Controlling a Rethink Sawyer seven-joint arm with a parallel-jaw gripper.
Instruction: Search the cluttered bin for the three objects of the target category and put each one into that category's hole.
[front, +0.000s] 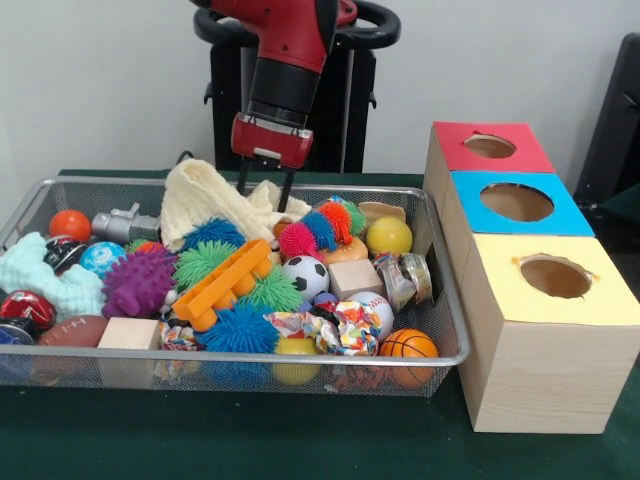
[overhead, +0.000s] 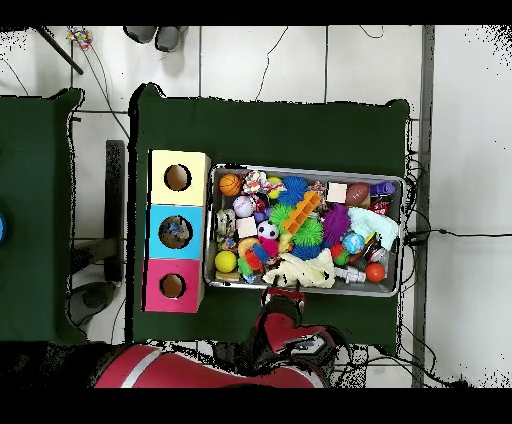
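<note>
At the front of the wire bin (front: 445, 355), on the green desk (front: 250, 440), an orange basketball (front: 408, 345) and a brown football (front: 72, 330) are seen. Further back lie a soccer ball (front: 305, 275) and a yellow ball (front: 389, 236). Three boxes (front: 545, 330) with holes are placed beside the bin. At the far rim, the claw (front: 264, 190) is held open, empty, over a cream cloth (front: 205, 205).

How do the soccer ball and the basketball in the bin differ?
The soccer ball is white with black patches and sits mid-bin; the basketball is orange with black lines and lies in the front corner nearest the boxes. The basketball looks slightly larger. Both are small round balls.
</note>
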